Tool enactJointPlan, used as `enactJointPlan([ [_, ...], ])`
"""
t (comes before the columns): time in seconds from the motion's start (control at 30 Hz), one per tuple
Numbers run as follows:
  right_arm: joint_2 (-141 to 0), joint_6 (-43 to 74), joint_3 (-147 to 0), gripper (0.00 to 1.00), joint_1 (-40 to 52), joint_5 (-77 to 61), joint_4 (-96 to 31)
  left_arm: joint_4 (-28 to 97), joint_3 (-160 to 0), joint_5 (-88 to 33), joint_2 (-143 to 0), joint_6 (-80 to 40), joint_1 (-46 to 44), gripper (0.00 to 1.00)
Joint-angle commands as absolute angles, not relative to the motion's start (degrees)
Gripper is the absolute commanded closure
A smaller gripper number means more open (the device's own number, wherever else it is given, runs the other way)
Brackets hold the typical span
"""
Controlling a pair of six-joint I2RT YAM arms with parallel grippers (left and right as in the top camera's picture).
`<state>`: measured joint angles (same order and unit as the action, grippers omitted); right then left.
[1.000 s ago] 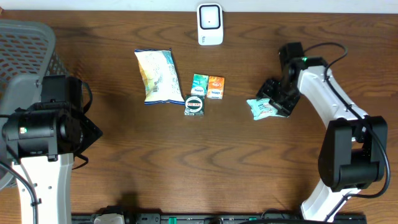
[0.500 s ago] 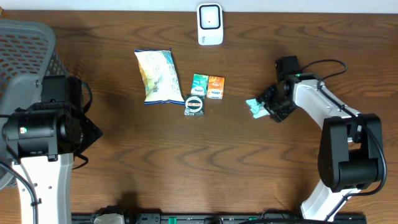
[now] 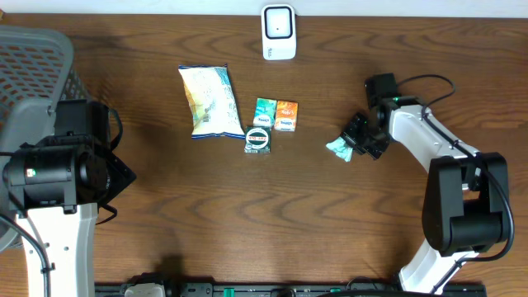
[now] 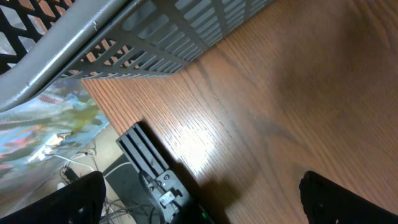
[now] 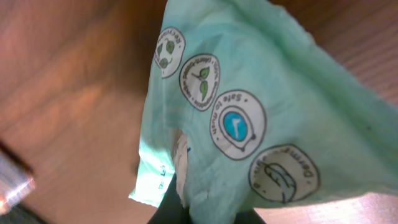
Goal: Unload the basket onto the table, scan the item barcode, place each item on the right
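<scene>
Your right end effector [image 3: 360, 137] is closed on the mint-green soft plastic packet [image 3: 338, 148], pinching it by one edge, so the packet sits at the right of the surface with its free end reaching left from the fingers. In the right wrist view the packet [image 5: 249, 124] fills the frame and shows a row of round printed badges; no barcode is visible on that face, so you will probably have to turn it. Because the grip is at an edge and the packet is limp, expect it to droop: lift slowly, keep it clear of the wood, and present the barcode side flat toward the white upright scanner with a dark window [image 3: 279, 32], which stands well apart at the far middle edge. Your left end effector [image 4: 202, 198] is spread wide with nothing between its fingers, parked beside the grey mesh basket [image 3: 33, 58]. Your path passes near the white-and-blue snack bag [image 3: 206, 101], the small green box [image 3: 265, 109], the small orange box [image 3: 286, 115] and the square dark green box, so stay to the right of that cluster. The dark brown wooden surface [image 3: 247, 214] is otherwise bare; of the room, cables and a black rail show past its edge.
</scene>
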<state>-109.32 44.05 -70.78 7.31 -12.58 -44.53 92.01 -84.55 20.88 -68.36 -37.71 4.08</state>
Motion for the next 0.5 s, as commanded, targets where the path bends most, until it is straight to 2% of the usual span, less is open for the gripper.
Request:
enactJointPlan([
  [0.0,-109.4,33.8,-77.3,0.99,7.6,-18.4,-48.1,92.3,-84.6,21.0,-68.1,-38.5,4.3,0.02],
  [0.3,-109.4,25.2,-85.6,0.99,7.6,-40.6,-53.8,92.3,-84.6,21.0,-68.1,-38.5,4.3,0.02],
  [0.4,-109.4,24.7,-85.6,0.94,8.0,-40.6,-53.8,92.3,-84.6,21.1,-68.1,-38.5,4.3,0.02],
  [0.47,-109.4,21.8,-85.5,0.99,8.8,-40.6,-53.8,92.3,-84.6,21.1,-68.1,-38.5,4.3,0.03],
])
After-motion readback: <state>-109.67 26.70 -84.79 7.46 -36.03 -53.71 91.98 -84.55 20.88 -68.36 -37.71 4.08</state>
